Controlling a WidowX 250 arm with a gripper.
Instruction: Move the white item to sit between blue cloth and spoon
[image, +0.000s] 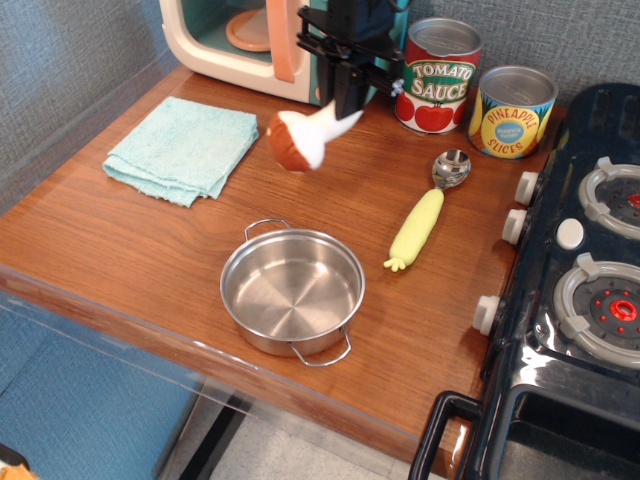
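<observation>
gripper (345, 108) is clamping the mushroom (305, 137) by its stem, cap hanging down-left, hovering over bare wood between blue cloth (183, 147) and spoon (432, 206).

Mushroom (303, 138) between cloth (183, 148) and spoon (427, 212); pot (292, 291) in front.
</observation>
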